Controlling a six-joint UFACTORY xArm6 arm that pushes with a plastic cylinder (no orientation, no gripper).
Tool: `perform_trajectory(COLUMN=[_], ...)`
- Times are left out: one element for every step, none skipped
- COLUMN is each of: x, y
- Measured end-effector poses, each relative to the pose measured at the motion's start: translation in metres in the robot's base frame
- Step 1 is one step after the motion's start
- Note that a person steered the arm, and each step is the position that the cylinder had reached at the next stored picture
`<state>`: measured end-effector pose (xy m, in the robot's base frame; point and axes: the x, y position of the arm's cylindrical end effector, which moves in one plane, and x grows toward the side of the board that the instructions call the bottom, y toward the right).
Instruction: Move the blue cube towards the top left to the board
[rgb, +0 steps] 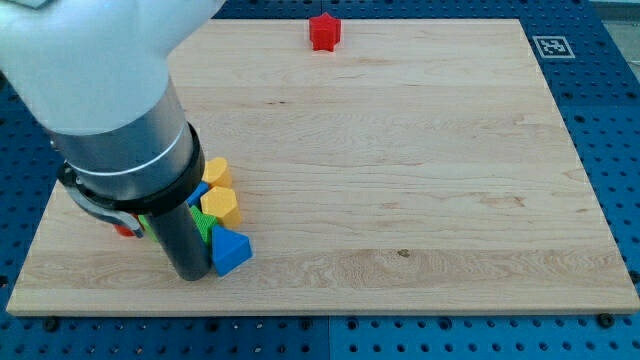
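Observation:
A blue block (231, 251) lies near the board's bottom left; its shape is unclear, and its top looks pointed. A sliver of another blue block (198, 190) shows behind the rod, mostly hidden. I cannot tell which of them is the cube. My tip (190, 274) is the lower end of the dark rod and touches the left side of the lower blue block. A green block (206, 226) is wedged between the rod and the blue block, partly hidden.
Two yellow blocks (216, 172) (221, 205) sit just above the blue block. A red block (324, 32) stands at the board's top edge, near the middle. A bit of red (125, 230) shows left of the rod. The arm's body hides the board's (420, 180) top left.

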<state>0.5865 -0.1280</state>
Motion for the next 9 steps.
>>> perform_trajectory(x=[-0.012, -0.033, -0.037, -0.044, -0.062, -0.084, -0.102, -0.122, -0.129], y=[0.000, 0.000, 0.000, -0.020, -0.034, -0.032, -0.026, -0.016, -0.012])
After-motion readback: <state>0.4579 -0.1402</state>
